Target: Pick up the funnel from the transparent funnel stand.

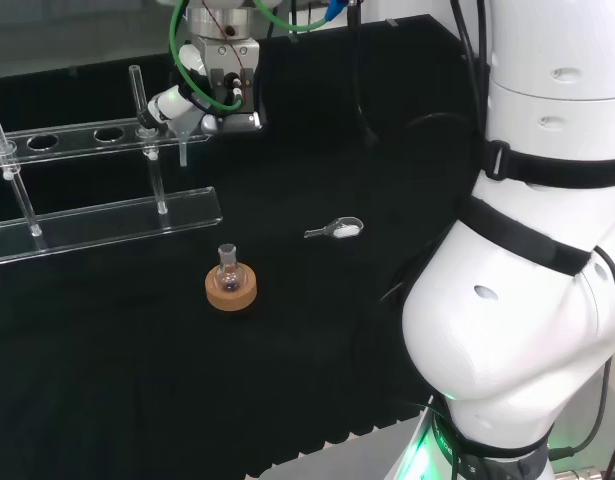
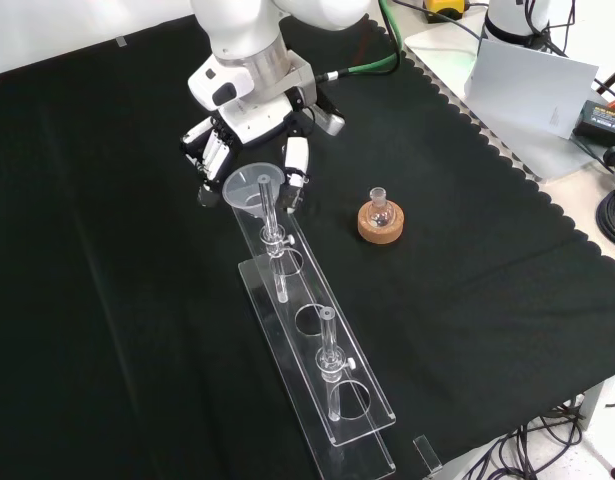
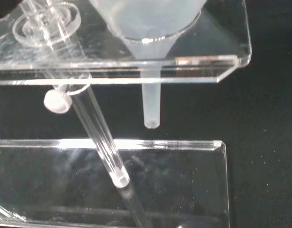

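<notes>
hand (image 2: 249, 135): front view shows it over the far end of the stand, fingers (image 2: 295, 160) curled down on both sides of the funnel's rim; looks closed round it, tho actual contact is hard to confirm.
funnel (image 2: 255, 190): sits in the end hole of the stand's upper shelf, wide mouth up, spout (image 3: 150, 105) hanging thru the hole, tip clear of the lower plate.
why there: hole catches the cone, so funnel stays upright w/ rim exposed for a grasp from above.
funnel stand (image 2: 362, 400): clear plastic, two plates joined by clear posts (image 2: 330, 358), row of round holes; runs from the hand toward the camera in front view.
funnel look: translucent, milky-white plastic, smooth cone, short straight spout; nothing seen inside.
nearest post (image 3: 99, 137): just beside the spout, apart from it.
judgement: lift prob needs to go straight up so spout clears the hole w/o snagging.
bench (image 2: 107, 300): black cloth.
flask (image 2: 379, 205): small, round, on cork ring (image 2: 379, 225), well apart from stand.
scoop (image 1: 337, 229): lies on cloth, right of flask in head view.
</notes>
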Tool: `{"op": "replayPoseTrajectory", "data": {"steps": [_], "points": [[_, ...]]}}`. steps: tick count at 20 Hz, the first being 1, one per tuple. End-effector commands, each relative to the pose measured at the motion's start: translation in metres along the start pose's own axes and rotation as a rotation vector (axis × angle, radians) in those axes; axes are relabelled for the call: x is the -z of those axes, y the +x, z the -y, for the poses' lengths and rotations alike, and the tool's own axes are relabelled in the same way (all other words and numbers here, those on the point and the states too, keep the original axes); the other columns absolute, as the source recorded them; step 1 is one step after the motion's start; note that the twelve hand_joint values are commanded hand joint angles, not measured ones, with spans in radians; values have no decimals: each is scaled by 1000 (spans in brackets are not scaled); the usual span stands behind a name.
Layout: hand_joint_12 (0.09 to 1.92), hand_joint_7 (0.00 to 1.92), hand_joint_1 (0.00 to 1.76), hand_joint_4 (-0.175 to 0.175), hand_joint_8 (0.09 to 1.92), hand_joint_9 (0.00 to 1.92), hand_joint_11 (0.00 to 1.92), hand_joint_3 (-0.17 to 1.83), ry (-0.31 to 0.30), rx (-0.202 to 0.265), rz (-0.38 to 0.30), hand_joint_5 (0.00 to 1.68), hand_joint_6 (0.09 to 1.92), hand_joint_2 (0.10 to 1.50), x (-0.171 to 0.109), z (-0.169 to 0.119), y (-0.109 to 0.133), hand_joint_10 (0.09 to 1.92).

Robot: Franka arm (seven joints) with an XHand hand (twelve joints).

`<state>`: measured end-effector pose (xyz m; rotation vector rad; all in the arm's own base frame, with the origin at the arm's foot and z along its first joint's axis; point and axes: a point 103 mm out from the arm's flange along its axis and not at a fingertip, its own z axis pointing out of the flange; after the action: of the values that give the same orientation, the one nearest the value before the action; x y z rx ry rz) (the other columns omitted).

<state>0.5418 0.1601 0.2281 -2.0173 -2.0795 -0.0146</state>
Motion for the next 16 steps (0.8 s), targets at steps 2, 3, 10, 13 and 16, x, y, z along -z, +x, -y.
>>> {"op": "replayPoseTrajectory", "data": {"steps": [2, 3, 10, 13, 16], "points": [[1455, 953, 968, -60, 570, 905, 258, 446, -62, 7, -8, 719, 205, 556, 6, 2, -2, 433], [1441, 977, 982, -58, 566, 936, 285, 502, -73, 11, -7, 713, 271, 529, 7, 2, -2, 416], [1367, 1093, 1041, -37, 561, 1063, 417, 660, -111, 22, 7, 774, 618, 461, 13, 5, -2, 374], [1355, 1131, 1060, -28, 567, 1099, 455, 675, -117, 30, 15, 826, 657, 454, 17, 5, -2, 375], [1334, 1144, 1072, -23, 566, 1119, 485, 694, -123, 41, 28, 844, 673, 446, 24, 7, -2, 367]]}}
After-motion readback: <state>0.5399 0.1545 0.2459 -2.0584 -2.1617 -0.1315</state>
